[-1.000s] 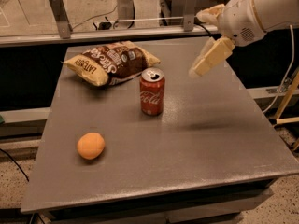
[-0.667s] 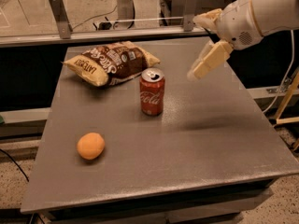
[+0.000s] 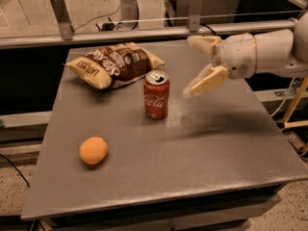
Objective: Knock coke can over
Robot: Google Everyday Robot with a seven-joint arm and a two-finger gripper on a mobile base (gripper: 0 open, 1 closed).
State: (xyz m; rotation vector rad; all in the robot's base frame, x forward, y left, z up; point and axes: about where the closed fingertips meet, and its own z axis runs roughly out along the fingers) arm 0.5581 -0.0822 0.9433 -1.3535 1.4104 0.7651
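The red coke can (image 3: 156, 95) stands upright near the middle of the grey table (image 3: 192, 162), its silver top showing. My gripper (image 3: 191, 66) comes in from the right, above the table and just right of the can, at about the can's top height. Its two cream fingers are spread apart: one (image 3: 204, 83) points down-left toward the can, the other (image 3: 202, 41) is higher and further back. The gripper holds nothing and does not touch the can.
A brown and yellow chip bag (image 3: 114, 64) lies behind and left of the can. An orange fruit (image 3: 93, 150) sits at the front left. A metal rail (image 3: 144, 32) runs behind the table. My white arm (image 3: 269, 52) spans the right side.
My gripper has moved left and down toward the can. The can, the bag and the orange have not moved.
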